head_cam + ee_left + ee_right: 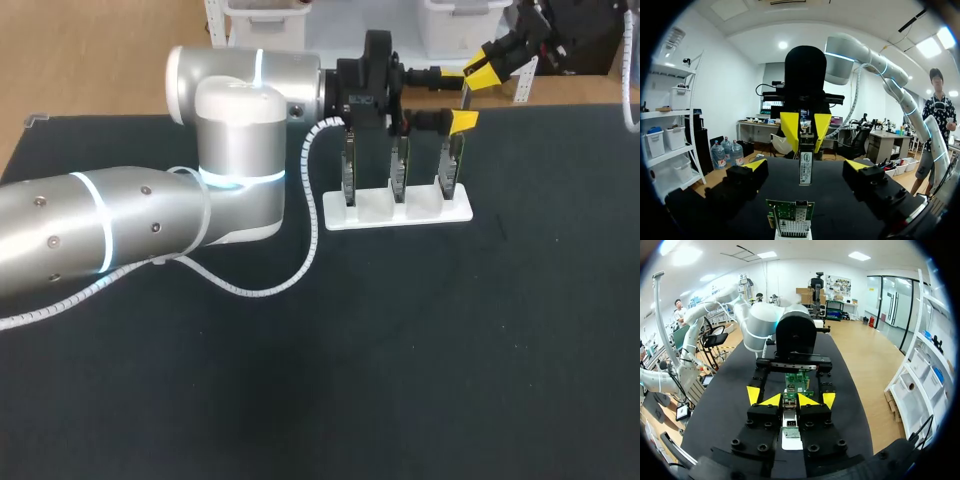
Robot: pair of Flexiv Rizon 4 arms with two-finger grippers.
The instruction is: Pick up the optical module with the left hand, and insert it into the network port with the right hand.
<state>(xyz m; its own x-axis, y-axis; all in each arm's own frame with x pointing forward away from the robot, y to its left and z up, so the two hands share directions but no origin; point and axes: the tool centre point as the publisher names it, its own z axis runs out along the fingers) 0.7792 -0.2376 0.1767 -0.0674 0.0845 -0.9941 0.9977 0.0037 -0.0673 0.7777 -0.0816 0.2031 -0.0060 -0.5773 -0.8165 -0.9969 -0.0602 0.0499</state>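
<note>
The optical module (pixel 806 167), a slim silver bar with a label, hangs upright between the yellow tips of my right gripper (pixel 806 132), which is shut on it from above. In the right wrist view the module (pixel 790 421) sits between that gripper's (pixel 790 401) fingers. My left gripper (pixel 806 166) stands wide open, its fingertips (pixel 756 165) well apart on either side of the module and touching nothing. In the head view both grippers meet above the right end of the card stand, left gripper (pixel 458 96) and right gripper (pixel 485 68). A green network card (pixel 790 217) with its port stands just below.
A white stand (pixel 400 212) holds three upright green cards (pixel 398 165) at the back middle of the dark table. My left arm (pixel 150 230) with its white cable lies across the table's left half. The table's front and right parts are bare.
</note>
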